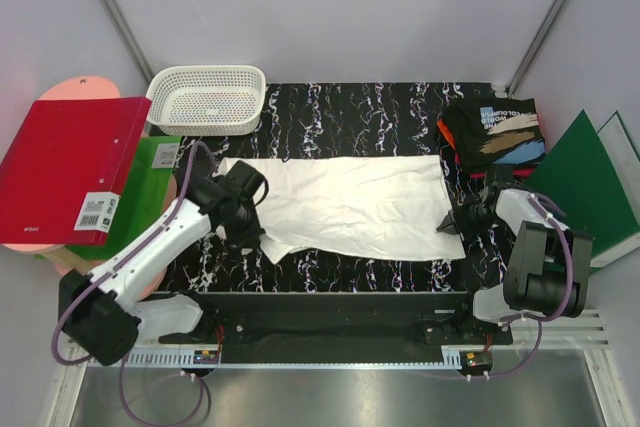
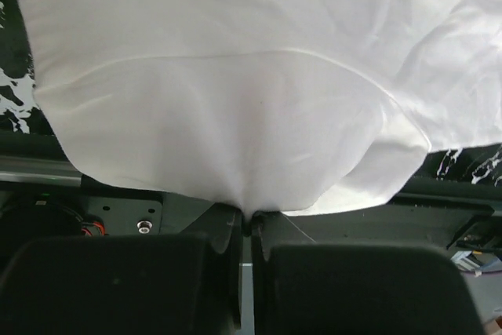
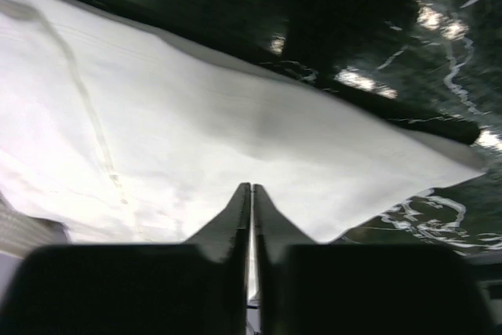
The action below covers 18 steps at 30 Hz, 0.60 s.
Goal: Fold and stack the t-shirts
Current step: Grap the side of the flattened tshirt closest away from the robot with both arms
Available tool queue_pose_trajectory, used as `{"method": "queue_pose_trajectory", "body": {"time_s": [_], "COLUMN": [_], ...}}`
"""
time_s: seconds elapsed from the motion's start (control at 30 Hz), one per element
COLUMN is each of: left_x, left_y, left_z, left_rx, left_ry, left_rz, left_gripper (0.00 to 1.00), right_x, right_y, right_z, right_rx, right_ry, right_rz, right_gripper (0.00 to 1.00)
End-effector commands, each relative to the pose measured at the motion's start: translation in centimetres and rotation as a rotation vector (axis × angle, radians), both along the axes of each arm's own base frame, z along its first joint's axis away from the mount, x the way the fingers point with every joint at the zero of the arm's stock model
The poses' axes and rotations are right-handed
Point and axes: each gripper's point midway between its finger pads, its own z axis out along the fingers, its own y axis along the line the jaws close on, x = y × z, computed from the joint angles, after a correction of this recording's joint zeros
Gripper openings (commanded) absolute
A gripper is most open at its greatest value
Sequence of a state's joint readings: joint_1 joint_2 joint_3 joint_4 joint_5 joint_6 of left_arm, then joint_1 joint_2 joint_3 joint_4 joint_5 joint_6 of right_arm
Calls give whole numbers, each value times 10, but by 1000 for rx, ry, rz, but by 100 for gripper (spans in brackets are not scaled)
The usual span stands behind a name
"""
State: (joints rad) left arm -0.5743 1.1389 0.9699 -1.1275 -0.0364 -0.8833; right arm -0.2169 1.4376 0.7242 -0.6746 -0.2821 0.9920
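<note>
L gripper clamped on white shirt, near-left edge | R gripper jaws narrow, empty just above its rt edge | shirt flat mid counter, folded in half lengthwise | far rt: black shirt folded atop red-orange one, stack looks begun

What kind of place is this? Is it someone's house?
Probably a robot lab bench, not a house: the left arm and right arm are mounted on a black marbled table holding a white t-shirt, with plain white walls around.
</note>
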Motion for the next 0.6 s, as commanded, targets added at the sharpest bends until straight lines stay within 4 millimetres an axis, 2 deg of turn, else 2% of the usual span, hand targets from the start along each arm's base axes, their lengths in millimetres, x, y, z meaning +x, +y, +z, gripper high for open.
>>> {"method": "queue_pose_trajectory", "body": {"time_s": [0.0,0.07,0.17,0.3,0.33,0.37,0.43,0.47,0.5,0.57], "left_x": [33,41,51,60,62,63,64,64,64,61], "left_y": [4,1,-3,-8,-9,-9,-8,-8,-7,-10], "left_z": [0,-7,-10,-11,-12,-12,-14,-15,-15,-17], "left_rx": [48,46,45,33,34,36,44,45,46,31], "left_ry": [-26,15,27,44,47,48,56,57,57,77], "left_rz": [10,2,-18,-39,-42,-46,-58,-61,-66,-74], "left_gripper": [0,0,0,0,0,0,0,0,0,0], "right_x": [44,58,61,37,30,23,10,3,-2,-16], "right_y": [-13,-19,-23,-37,-47,-52,-64,-64,-69,-65], "right_z": [35,49,57,51,48,47,44,43,42,36], "right_rx": [-54,-88,-109,-196,-239,-250,-249,-237,-226,-191], "right_ry": [-177,-232,-228,-110,-79,-56,-22,-4,8,33], "right_rz": [25,61,87,104,98,89,75,71,45,41], "right_gripper": [0,0,5,23,32,47,50,56,56,56]}}
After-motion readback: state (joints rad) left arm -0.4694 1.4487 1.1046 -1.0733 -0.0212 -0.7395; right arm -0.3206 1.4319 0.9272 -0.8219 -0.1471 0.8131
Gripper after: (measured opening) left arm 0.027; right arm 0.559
